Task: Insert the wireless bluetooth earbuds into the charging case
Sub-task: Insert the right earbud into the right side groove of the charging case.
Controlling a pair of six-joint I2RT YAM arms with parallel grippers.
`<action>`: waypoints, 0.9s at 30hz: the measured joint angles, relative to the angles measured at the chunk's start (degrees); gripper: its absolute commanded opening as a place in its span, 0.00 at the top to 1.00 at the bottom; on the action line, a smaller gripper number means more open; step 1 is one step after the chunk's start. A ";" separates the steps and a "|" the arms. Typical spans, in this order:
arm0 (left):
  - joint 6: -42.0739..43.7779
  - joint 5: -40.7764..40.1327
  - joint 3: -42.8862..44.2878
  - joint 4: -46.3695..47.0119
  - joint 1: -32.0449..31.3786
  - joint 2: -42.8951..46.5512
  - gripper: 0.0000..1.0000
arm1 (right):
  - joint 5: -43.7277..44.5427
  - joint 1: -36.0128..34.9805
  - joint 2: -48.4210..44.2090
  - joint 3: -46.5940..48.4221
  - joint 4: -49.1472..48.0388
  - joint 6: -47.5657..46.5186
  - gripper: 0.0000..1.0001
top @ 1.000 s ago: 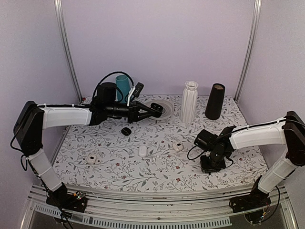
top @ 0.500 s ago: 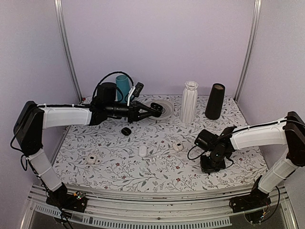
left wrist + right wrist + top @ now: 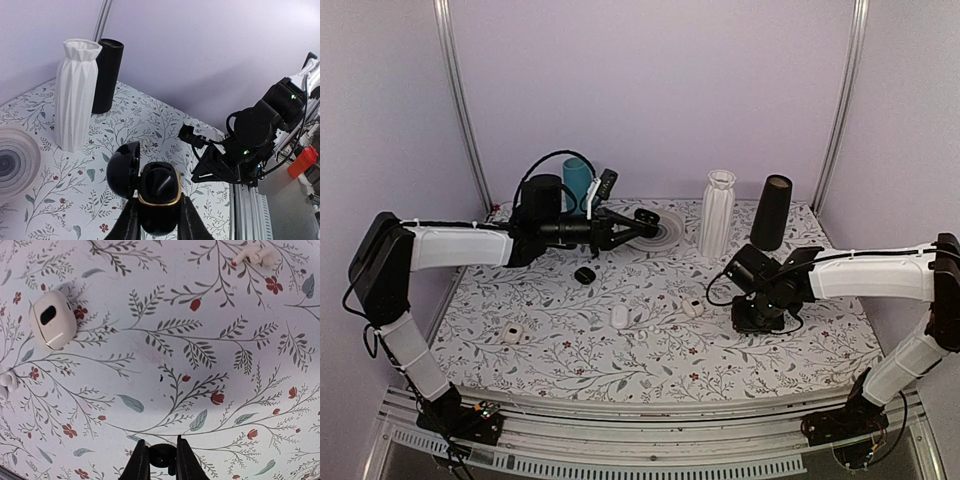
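Observation:
My left gripper (image 3: 159, 210) is shut on a glossy black charging case (image 3: 159, 187) with a gold rim. Its lid (image 3: 122, 170) is swung open to the left, and the case hangs above the table near the back (image 3: 646, 215). My right gripper (image 3: 162, 460) points down over the floral table and is shut on a small black earbud (image 3: 162, 455) between its fingertips. In the top view that gripper (image 3: 754, 318) is right of centre. A white earbud (image 3: 252, 255) lies ahead of it, and another white earbud (image 3: 7, 380) lies at the left edge.
A white case with a dark oval (image 3: 52, 326) lies left of my right gripper. On the table lie another white case (image 3: 619, 316), a third white case (image 3: 513, 333) and a small black case (image 3: 585, 275). At the back stand a white vase (image 3: 717, 213), black cylinder (image 3: 771, 212), teal cup (image 3: 578, 180) and plate (image 3: 668, 226).
My right gripper has shut on the black earbud and its arm has swung left and farther from the front edge. My left gripper has hardly moved with the open case.

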State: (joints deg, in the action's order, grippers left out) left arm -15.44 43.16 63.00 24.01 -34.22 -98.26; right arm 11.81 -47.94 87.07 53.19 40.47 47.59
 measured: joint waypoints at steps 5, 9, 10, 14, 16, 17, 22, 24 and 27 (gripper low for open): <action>-2.16 -2.01 -0.76 3.85 -0.37 -0.46 1.00 | 2.95 0.00 -1.55 3.08 -2.01 -0.33 0.90; -3.32 -3.45 -0.83 7.10 -0.79 -1.70 1.00 | 4.83 0.00 -3.02 5.31 -5.29 -1.66 0.91; -3.54 -3.67 -0.83 7.78 -0.94 -2.14 1.00 | 5.42 0.00 -3.39 5.86 -6.43 -2.27 0.91; -4.15 -4.33 -0.83 10.08 -1.57 -3.65 1.00 | 6.86 0.02 -4.63 8.15 -10.86 -4.63 0.90; -4.13 -4.63 -0.83 11.15 -1.97 -4.04 1.00 | 7.37 0.02 -4.85 9.40 -13.16 -5.95 0.90; -4.13 -4.72 -0.83 11.50 -2.14 -4.15 1.00 | 7.56 0.02 -4.90 9.84 -14.05 -6.56 0.90; -3.69 -4.72 -0.81 13.46 -3.17 -4.87 1.00 | 8.17 0.02 -5.14 11.69 -19.30 -10.03 0.89; -3.67 -4.63 -0.68 13.57 -3.50 -5.27 1.00 | 8.41 0.02 -5.16 12.59 -20.94 -11.23 0.89; -3.67 -4.61 -0.48 13.70 -3.93 -5.77 1.00 | 8.70 0.02 -5.16 13.99 -23.98 -13.03 0.88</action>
State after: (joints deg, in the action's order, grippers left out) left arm -19.11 38.54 62.52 37.71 -38.15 -104.03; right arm 20.51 -47.92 81.91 67.18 16.49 34.57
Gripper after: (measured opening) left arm 0.209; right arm 0.140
